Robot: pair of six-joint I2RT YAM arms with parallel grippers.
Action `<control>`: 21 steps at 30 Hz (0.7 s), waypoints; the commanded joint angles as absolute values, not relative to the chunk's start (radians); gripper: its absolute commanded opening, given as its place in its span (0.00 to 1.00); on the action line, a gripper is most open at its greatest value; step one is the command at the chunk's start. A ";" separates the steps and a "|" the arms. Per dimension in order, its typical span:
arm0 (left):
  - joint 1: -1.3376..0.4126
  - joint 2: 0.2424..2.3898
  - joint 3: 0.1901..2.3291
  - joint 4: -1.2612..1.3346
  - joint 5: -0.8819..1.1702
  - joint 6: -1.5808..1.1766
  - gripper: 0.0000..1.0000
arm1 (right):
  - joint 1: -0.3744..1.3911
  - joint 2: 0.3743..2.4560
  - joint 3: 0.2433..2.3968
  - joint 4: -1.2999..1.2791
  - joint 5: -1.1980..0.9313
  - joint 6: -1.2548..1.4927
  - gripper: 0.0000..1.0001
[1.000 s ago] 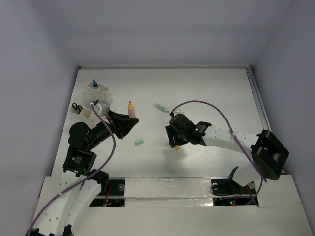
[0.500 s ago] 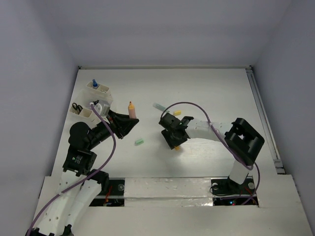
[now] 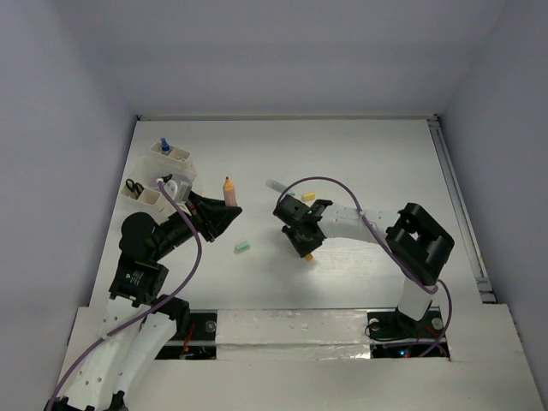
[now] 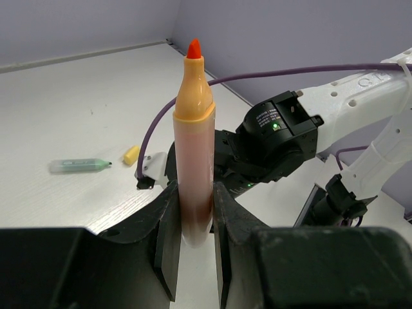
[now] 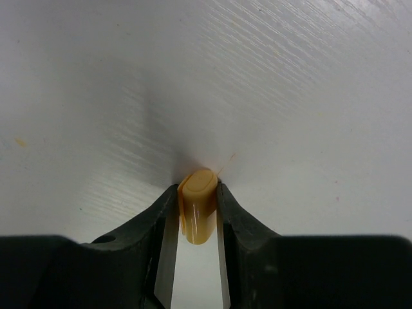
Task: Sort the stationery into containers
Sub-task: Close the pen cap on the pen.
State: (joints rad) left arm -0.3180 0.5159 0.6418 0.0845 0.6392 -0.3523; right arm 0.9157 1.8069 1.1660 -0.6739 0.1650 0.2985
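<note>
The jaws of your right gripper (image 5: 196, 193) pinch the short orange marker cap down on the white table (image 5: 290, 96), long axis along the fingers, and the off-white divided plastic bins (image 3: 180, 157) lie well to the left, nearer your left gripper (image 4: 193, 215), which clamps the orange-pink marker (image 4: 193, 129).

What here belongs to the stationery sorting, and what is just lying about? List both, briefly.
Belongs to the job: orange marker, orange marker cap, green marker cap, yellow marker cap, green marker, scissors, blue-capped pen, far bin, near bin.

Just there: purple cable, white mounting board.
</note>
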 commanded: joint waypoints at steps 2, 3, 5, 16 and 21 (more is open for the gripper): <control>-0.313 0.514 0.684 0.129 0.664 -0.345 0.00 | 0.913 1.729 1.192 -0.689 0.149 0.295 0.00; -0.313 0.514 0.683 0.135 0.669 -0.348 0.00 | 0.913 1.692 1.203 -0.671 0.126 0.296 0.00; -0.313 0.520 0.680 0.143 0.693 -0.356 0.00 | 0.913 1.610 1.213 -0.615 0.041 0.305 0.00; -0.313 0.558 0.598 0.434 0.955 -0.570 0.00 | 0.913 1.174 1.135 0.155 -0.244 0.455 0.00; -0.313 0.574 0.572 0.621 1.043 -0.705 0.00 | 0.913 1.178 1.152 0.474 -0.310 0.523 0.00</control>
